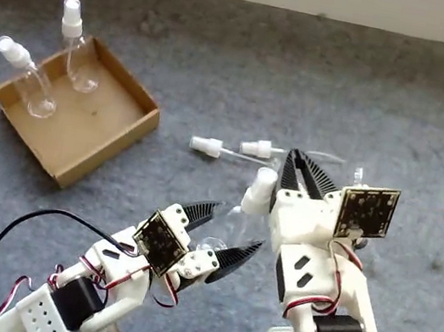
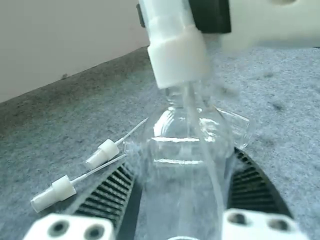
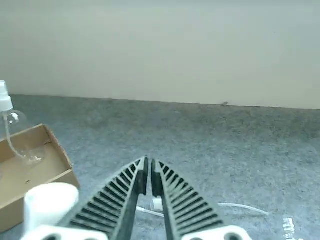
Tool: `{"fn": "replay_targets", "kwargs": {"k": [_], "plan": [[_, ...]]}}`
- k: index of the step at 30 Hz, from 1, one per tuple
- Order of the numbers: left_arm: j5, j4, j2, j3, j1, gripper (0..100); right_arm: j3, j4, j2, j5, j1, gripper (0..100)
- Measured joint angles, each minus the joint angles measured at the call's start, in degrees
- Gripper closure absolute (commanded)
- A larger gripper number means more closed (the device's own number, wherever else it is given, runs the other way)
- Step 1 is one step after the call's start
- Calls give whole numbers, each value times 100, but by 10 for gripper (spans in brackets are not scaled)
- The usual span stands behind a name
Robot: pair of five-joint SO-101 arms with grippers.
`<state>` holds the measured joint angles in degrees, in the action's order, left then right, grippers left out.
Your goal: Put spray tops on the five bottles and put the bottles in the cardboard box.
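Capping step: left gripper [image 1: 239, 225] pinches the bottle [image 2: 190, 150], right gripper [image 3: 149, 165] pressed together beside the spray top [image 2: 175, 50]; probably needs seating next.

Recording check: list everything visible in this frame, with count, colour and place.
cardboard box: one, brown, left side of the carpet
capped bottles: two, clear with white tops, standing in the box
loose spray tops: two, white, lying on the carpet beyond the arms
held bottle: one, clear, between the arms, white spray top at its neck
carpet: one, grey, under everything
left end effector: one, black, shut on the held bottle
right end effector: one, black, shut, beside that spray top
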<state>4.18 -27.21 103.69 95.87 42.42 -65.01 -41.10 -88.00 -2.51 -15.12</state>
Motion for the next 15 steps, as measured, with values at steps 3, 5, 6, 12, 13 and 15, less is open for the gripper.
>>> {"fn": "replay_targets", "kwargs": {"k": [3, 5, 6, 12, 13, 15], "plan": [[0, 0, 0, 0, 0, 916, 290, -440, -53, 0, -308, 993], [18, 0, 0, 0, 0, 916, 519, -721, -62, 0, -536, 993], [18, 0, 0, 0, 0, 916, 633, -870, -62, 0, -633, 993], [9, 0, 0, 0, 0, 916, 1284, -1723, -62, 0, -721, 993], [0, 0, 0, 0, 0, 916, 1371, -1864, -70, 0, -738, 993], [0, 0, 0, 0, 0, 916, 1538, -2092, -70, 0, -774, 993]]}}
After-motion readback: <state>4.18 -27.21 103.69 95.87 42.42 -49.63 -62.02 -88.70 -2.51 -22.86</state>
